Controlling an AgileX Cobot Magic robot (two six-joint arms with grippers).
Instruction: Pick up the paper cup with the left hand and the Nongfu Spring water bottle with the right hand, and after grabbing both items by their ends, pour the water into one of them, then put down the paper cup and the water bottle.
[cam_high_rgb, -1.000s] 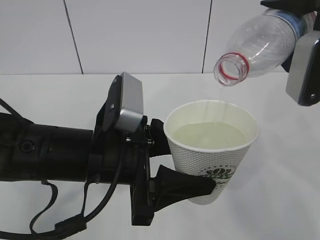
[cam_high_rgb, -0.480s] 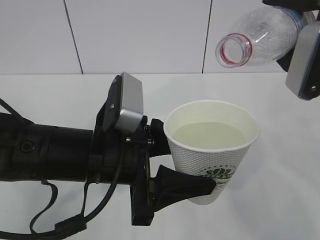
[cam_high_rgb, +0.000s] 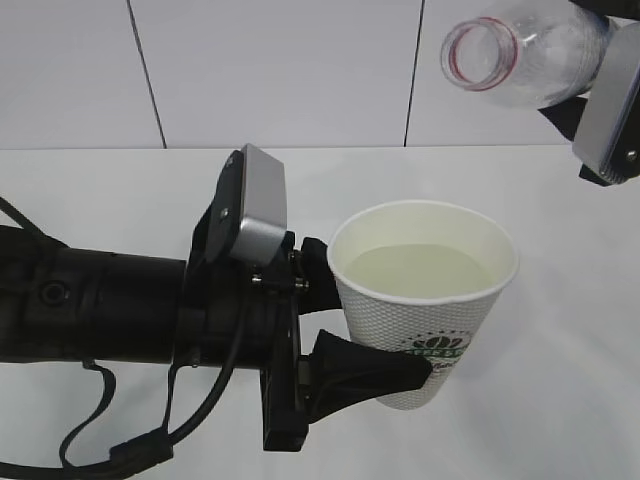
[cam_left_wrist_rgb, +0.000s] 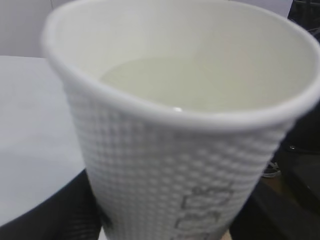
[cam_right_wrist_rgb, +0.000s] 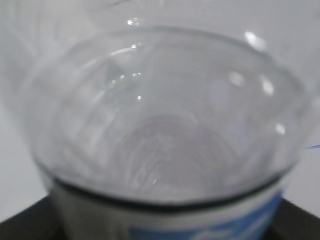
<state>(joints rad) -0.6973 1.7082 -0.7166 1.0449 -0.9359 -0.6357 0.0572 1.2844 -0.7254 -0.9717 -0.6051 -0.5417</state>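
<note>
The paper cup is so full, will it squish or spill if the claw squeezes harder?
Probably. The paper cup looks thin-walled, so it may buckle. The water sits fairly high, so tilting could spill it. It likely feels heavy for its size.

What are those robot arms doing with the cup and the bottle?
The left hand holds the paper cup upright above the table, its black fingers around the cup's lower part. The cup has water in it. The right hand, at the top right edge, holds the Nongfu Spring water bottle tipped on its side, above the cup. The bottle looks empty, and nothing is pouring now.
</note>
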